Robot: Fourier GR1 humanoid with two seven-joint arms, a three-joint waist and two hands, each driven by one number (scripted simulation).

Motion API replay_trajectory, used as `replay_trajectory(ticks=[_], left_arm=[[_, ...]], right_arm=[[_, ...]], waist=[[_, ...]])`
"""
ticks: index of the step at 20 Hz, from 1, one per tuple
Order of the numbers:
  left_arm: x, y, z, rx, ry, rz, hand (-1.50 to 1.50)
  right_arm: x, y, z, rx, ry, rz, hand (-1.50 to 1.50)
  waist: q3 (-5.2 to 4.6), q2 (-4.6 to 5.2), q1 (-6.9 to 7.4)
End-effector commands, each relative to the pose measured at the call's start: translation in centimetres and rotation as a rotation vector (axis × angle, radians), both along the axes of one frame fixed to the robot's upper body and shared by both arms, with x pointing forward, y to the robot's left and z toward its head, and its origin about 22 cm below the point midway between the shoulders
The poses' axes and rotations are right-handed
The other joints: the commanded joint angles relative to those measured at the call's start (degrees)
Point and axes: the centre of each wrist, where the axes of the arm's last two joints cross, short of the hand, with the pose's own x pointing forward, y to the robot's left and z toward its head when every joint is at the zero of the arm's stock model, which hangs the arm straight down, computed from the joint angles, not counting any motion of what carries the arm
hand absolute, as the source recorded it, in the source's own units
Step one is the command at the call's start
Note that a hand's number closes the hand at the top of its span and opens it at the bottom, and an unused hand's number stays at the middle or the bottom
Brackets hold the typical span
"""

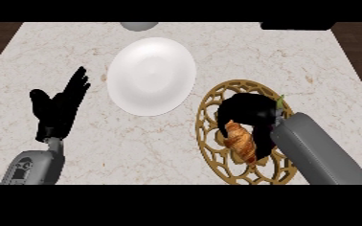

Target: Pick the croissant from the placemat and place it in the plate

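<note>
A golden-brown croissant [241, 142] lies on a round gold lattice placemat [213, 106] at the lower right of the counter. My right hand [247, 109] hovers over the placemat just above the croissant's upper end, its fingers curved down toward it and touching or nearly touching it; the thumb side is hidden. A white plate [151, 75] sits empty to the upper left of the placemat. My left hand [59, 106] rests open at the left, fingers pointing up, apart from everything.
A grey round object [139, 26] is cut off at the counter's far edge above the plate. A dark object [297, 26] sits at the far right edge. Marble counter [84, 43] extends around the plate.
</note>
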Motion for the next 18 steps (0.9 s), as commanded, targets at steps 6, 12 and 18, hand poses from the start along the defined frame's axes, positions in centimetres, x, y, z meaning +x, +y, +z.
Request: replay_trajectory(ticks=[6,12,18], left_arm=[[-0.5,-0.1,0.4,0.024,-0.02,-0.005,0.0],[0.4,-0.9,0.1,0.009,0.003,-0.045,0.0],[0.3,-0.8,0.2,-0.001,0.003,-0.039,0.0]], right_arm=[[-3.8,4.1,-0.8,0.169,-0.101,-0.041,1.5],[-11.0,17.2,1.1,0.239,-0.151,0.016,1.5],[-13.3,18.2,5.1,0.591,-0.328,-0.224,1.5]], waist=[[0.5,0.46,-0.38],[0.45,0.43,2.2],[0.54,0.22,1.79]])
